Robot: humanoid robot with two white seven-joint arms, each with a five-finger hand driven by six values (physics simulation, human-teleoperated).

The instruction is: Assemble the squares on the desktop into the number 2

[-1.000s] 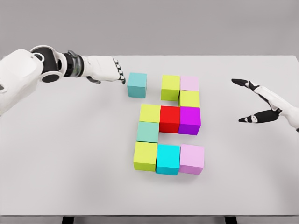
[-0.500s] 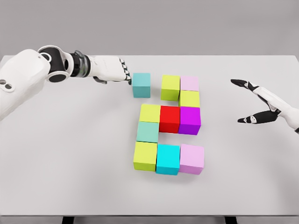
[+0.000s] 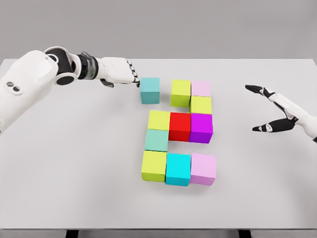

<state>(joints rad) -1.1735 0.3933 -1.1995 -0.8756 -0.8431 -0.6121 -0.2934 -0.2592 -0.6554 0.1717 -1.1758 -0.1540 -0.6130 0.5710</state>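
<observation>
A teal cube (image 3: pixel 150 90) stands alone at the upper left of the block group, a small gap left of a yellow-green cube (image 3: pixel 181 92). My left hand (image 3: pixel 130 76) has its fingertips against the teal cube's left side, fingers held flat and gripping nothing. Beside the yellow-green cube sit a pale pink cube (image 3: pixel 201 89) and another yellow-green one (image 3: pixel 200 105). Below run a yellow-green (image 3: pixel 159 120), red (image 3: pixel 180 126) and purple cube (image 3: pixel 200 127), then a mint cube (image 3: pixel 157 140), then yellow-green (image 3: pixel 154 165), cyan (image 3: pixel 178 169) and pink (image 3: pixel 203 168). My right hand (image 3: pixel 270 108) hovers open at the right.
The white table (image 3: pixel 74 163) spreads wide on every side of the blocks; its front edge runs along the bottom of the view. A grey wall stands behind the far edge.
My left hand reached right to the teal cube and pushed it a little rightward, toward the yellow-green cube. The right hand stayed nearly still.
</observation>
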